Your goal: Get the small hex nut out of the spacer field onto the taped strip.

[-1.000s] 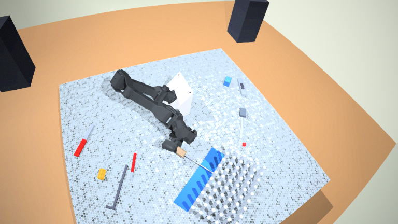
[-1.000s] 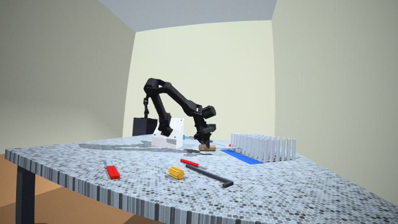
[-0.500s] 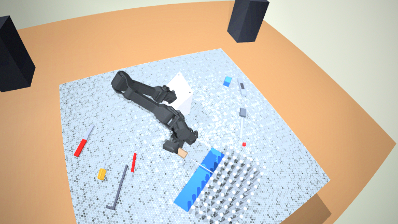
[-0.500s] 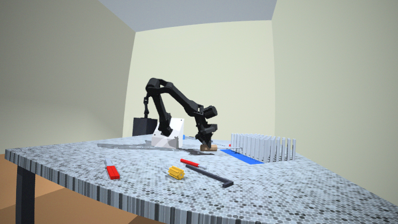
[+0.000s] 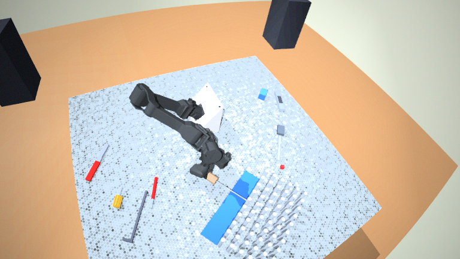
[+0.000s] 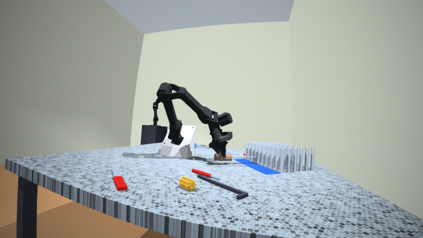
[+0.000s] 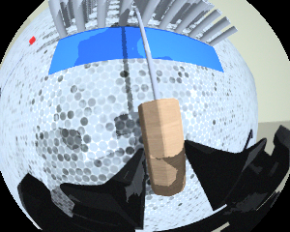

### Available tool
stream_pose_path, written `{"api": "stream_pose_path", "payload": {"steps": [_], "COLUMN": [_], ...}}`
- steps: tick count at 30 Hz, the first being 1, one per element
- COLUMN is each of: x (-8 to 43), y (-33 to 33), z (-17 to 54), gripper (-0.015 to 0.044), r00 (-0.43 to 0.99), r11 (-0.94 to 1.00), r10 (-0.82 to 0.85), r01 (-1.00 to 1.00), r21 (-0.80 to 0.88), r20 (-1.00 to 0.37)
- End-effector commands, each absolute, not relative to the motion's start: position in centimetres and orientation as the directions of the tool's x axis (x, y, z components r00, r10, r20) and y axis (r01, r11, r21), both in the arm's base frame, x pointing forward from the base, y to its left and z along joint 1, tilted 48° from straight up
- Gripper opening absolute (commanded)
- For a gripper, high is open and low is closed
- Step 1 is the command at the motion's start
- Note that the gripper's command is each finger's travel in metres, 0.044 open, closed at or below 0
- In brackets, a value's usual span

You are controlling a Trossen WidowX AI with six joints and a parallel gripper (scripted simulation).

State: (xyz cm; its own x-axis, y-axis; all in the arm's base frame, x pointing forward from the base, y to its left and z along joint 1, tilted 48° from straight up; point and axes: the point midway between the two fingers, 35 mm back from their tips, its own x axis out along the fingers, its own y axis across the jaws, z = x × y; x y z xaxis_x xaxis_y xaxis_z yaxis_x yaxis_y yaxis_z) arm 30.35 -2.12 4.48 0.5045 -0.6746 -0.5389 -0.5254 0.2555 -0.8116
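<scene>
Gripper: while its thin metal shaft spans the flat blue taped strip (image 5: 221, 220) (image 6: 263, 168) (image 7: 184, 50), the tan wooden-handled tool (image 5: 212, 177) (image 6: 227, 156) (image 7: 163, 130) is clamped in the black gripper (image 5: 207, 175) (image 6: 222, 156) (image 7: 164, 149).
Shaft tip: at the near edge of the upright grey cylindrical metal spacers (image 5: 264, 215) (image 6: 282, 158) (image 7: 101, 14); exact depth unclear.
Hex nut: cannot be made out.
Dark L-shaped metal bar (image 5: 138, 217) (image 6: 221, 186): on the table, well apart from the spacers.

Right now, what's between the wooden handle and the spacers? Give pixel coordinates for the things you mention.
The blue strip (image 5: 221, 220) (image 6: 263, 168) (image 7: 184, 48), with the tool's thin shaft (image 5: 225, 187) (image 7: 149, 63) passing over it, as the top and wrist views show.
</scene>
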Motion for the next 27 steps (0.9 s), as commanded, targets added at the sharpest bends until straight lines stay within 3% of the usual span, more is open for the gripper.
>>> {"api": "stream_pose_path", "payload": {"steps": [1, 27], "x": [30.8, 32.0], "y": [-1.8, -1.1], "z": [4.6, 4.2], "gripper": [0.0, 0.0], "r00": [0.512, 0.513], "r11": [0.258, 0.259], "r10": [-0.673, -0.672], "r01": [-0.514, -0.513], "r21": [-0.818, -0.818], "r20": [-0.534, -0.534]}}
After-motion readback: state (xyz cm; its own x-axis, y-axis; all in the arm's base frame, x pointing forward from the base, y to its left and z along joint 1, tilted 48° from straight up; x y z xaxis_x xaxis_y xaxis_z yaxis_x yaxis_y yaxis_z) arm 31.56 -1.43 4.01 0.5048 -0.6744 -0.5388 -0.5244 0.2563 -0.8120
